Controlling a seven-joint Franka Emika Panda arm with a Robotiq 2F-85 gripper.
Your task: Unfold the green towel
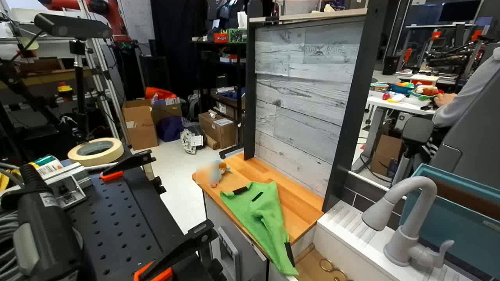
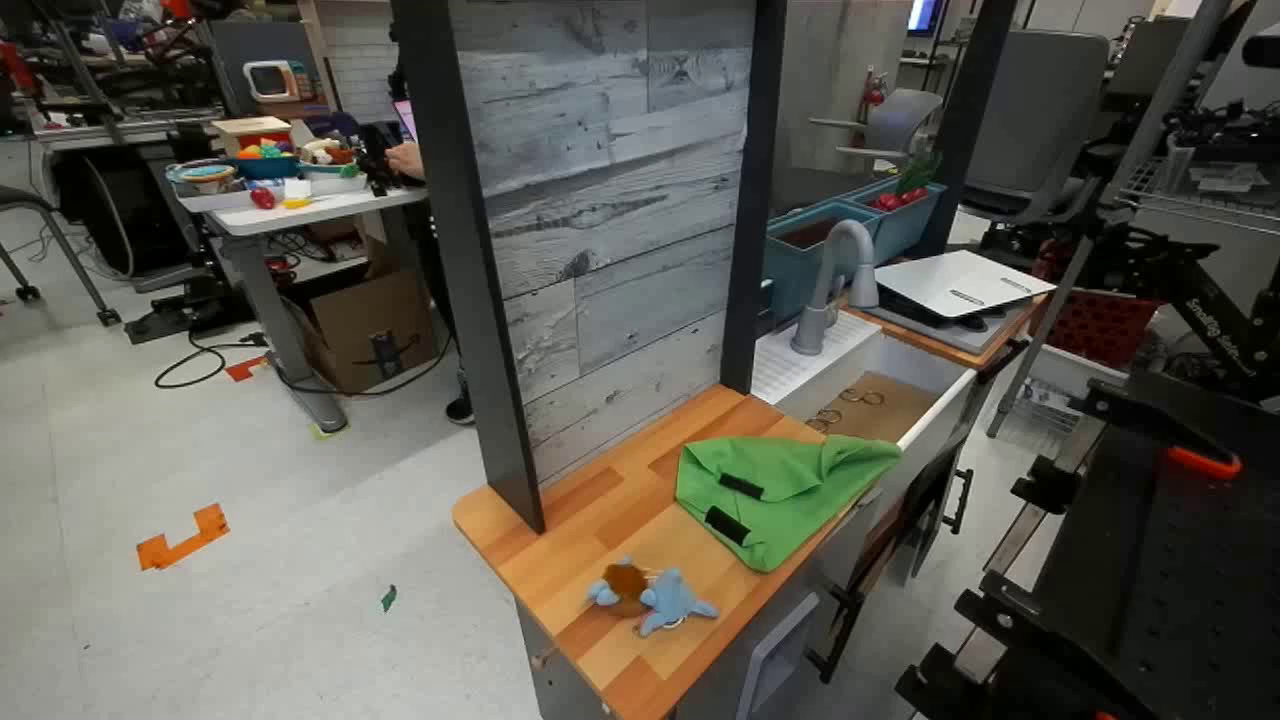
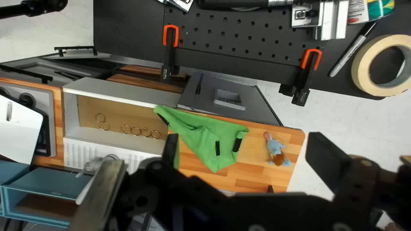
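Observation:
The green towel (image 1: pixel 261 214) lies crumpled and partly folded on the small wooden tabletop (image 1: pixel 308 203), with black strips on it. It also shows in an exterior view (image 2: pixel 775 490) and in the wrist view (image 3: pixel 205 134). One end hangs over the tabletop's edge at the sink. Some of its edges are folded over. My gripper (image 3: pixel 244 144) is open and empty in the wrist view, with its two fingers wide apart. It is well above the tabletop and apart from the towel. The gripper is out of view in both exterior views.
A small blue and brown plush toy (image 2: pixel 655 597) lies on the tabletop near the towel. A grey wood-look panel (image 2: pixel 610 230) stands along the back edge. The sink (image 3: pixel 112 112) with several rings and a grey faucet (image 1: pixel 410 222) adjoins it. A black perforated table (image 3: pixel 231 35) with clamps stands opposite.

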